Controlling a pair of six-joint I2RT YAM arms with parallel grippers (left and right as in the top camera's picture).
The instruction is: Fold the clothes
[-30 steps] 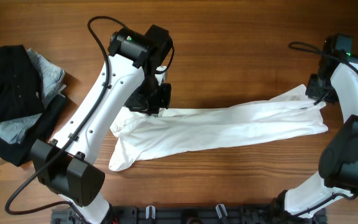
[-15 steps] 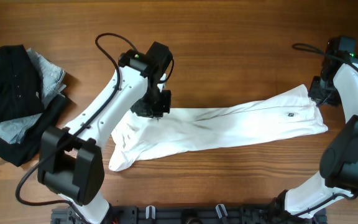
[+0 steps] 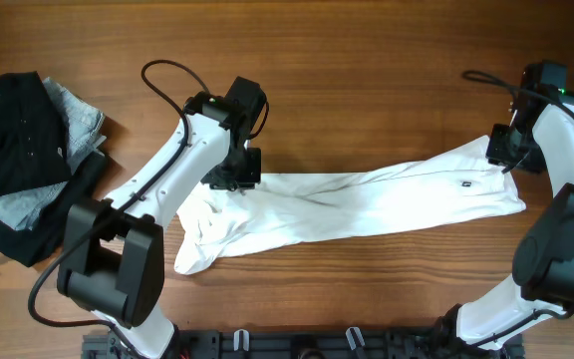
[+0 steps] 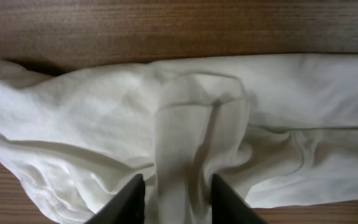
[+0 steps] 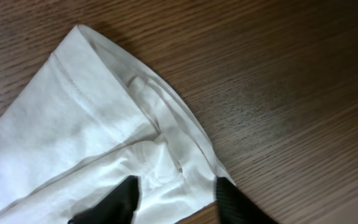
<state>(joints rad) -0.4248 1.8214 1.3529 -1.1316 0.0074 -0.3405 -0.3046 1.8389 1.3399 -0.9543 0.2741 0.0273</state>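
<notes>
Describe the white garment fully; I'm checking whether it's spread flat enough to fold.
The white garment is long, soft, knit-looking cloth, lying stretched across the wooden table, wrinkled and bunched at its left end. The left gripper is letting go of a raised fold there; the right gripper is at its hemmed right end.

Clothes pile [image 3: 13, 140] cropped at left edge
</notes>
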